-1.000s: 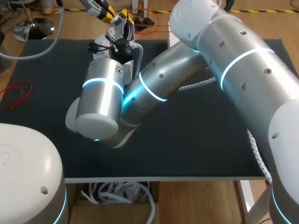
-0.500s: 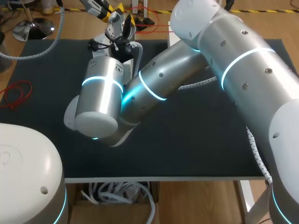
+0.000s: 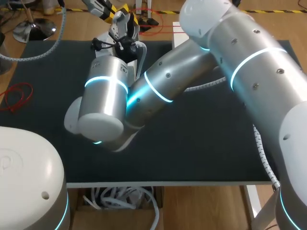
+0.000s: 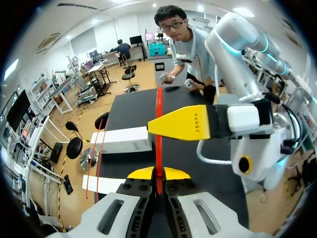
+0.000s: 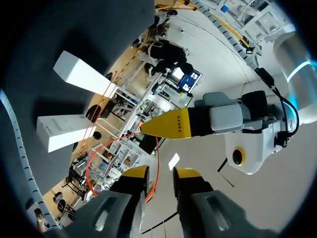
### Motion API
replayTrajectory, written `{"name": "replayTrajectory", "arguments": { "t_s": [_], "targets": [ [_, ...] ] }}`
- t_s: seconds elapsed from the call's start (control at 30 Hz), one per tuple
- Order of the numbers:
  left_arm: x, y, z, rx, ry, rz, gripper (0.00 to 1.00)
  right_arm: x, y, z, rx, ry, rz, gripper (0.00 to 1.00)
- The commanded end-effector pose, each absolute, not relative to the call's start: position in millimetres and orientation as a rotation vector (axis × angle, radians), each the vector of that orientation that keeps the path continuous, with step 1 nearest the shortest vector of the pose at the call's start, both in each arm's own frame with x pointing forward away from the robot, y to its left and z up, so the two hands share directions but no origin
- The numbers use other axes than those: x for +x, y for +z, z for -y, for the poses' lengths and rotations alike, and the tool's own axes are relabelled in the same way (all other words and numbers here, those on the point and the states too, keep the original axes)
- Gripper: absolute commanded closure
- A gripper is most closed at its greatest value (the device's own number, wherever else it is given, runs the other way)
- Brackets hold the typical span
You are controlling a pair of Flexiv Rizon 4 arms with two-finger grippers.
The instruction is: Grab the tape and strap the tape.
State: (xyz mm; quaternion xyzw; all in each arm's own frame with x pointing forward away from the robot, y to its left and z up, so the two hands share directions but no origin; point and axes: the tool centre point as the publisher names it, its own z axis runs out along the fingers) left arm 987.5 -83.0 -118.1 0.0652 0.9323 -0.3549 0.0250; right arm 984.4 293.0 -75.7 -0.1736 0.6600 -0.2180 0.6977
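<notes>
The left tool (image 4: 158, 174) pinches the thin red tape (image 4: 159, 114) between its 2 yellow tips, and the tape runs straight ahead from them. The right tool (image 5: 159, 173) is spread, with the tape showing in its gap. In the head view both sit at the upper left of the frame, at the table's (image 3: 201, 143) far edge.

Tape (image 4: 159, 153): lower end is hiding between the left gripper's (image 4: 158, 173) tips.
Table (image 3: 206, 148): right arm (image 3: 163, 88) is covering its far middle.
Left gripper, head view: the top edge is cutting it off.
</notes>
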Motion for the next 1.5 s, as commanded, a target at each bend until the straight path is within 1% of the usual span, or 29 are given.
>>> {"name": "replayTrajectory", "arguments": {
  "t_s": [0.03, 0.37, 0.5, 0.53, 0.57, 0.6, 0.63, 0.67, 1.4, 1.5],
  "targets": [
    [988, -117, 83, 0.201, -1.093, -2.889, 1.0, 977, -71, -290, -0.406, -0.471, -1.484, 0.73],
    [988, -117, 83, 0.201, -1.093, -2.889, 1.0, 956, -65, -293, -0.433, -0.418, -1.499, 0.76],
    [988, -117, 83, 0.201, -1.093, -2.889, 1.0, 947, -63, -292, -0.444, -0.404, -1.501, 0.73],
    [988, -117, 83, 0.201, -1.093, -2.889, 1.0, 946, -63, -292, -0.445, -0.401, -1.501, 0.69],
    [988, -117, 83, 0.201, -1.093, -2.889, 1.0, 946, -62, -291, -0.444, -0.397, -1.501, 0.64],
    [988, -117, 83, 0.201, -1.093, -2.889, 1.0, 946, -62, -291, -0.444, -0.393, -1.5, 0.6],
    [988, -117, 83, 0.201, -1.093, -2.889, 1.0, 946, -61, -291, -0.446, -0.387, -1.5, 0.22],
    [988, -117, 83, 0.201, -1.093, -2.889, 1.0, 945, -61, -290, -0.449, -0.382, -1.498, 0.0],
    [988, -117, 83, 0.201, -1.093, -2.889, 1.0, 945, -60, -290, -0.452, -0.379, -1.494, 0.0],
    [991, -121, 73, 0.161, -1.064, -2.909, 1.0, 945, -60, -290, -0.452, -0.379, -1.494, 0.0]
  ]
}}
